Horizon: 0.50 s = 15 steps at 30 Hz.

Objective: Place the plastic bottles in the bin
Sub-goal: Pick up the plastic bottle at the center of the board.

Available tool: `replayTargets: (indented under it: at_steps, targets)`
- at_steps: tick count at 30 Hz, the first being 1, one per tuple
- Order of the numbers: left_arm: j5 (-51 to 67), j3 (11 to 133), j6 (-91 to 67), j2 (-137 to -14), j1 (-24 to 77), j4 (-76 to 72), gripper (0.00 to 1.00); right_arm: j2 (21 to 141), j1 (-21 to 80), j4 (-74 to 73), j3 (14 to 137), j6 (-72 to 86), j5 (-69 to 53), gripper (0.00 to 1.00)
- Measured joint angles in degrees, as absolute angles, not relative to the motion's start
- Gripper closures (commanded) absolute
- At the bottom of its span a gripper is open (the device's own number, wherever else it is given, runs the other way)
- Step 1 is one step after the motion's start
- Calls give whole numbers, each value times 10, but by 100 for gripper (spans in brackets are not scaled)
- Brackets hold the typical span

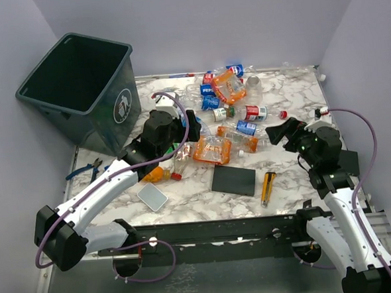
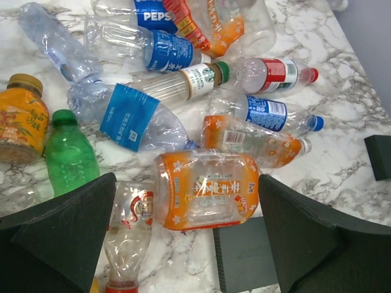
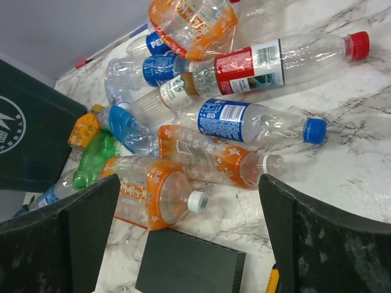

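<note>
While both arms reach forward from the near edge of the table [image 1: 198, 189], the left gripper [image 1: 193, 128] and right gripper [image 1: 281, 133] hang wide open and empty on either side of the bottles [image 1: 233, 111] heaped mid-table; the bin [image 1: 109, 92] stands far left.

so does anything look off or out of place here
The bin at the far left corner stands upright. Near the crushed bottles lie things that are not bottles: a yellow knife and black pad near the front, and blue-handled pliers at the left edge.
</note>
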<state>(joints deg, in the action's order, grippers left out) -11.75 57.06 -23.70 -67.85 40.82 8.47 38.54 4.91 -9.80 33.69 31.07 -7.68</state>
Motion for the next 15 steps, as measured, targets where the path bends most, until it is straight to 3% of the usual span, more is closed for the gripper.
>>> replayTargets:
  at_steps: [15]
  targets:
    - [-247, 541, -236, -682, 405, 95, 1, 440, 52, -111, 361, 305, -103, 2]
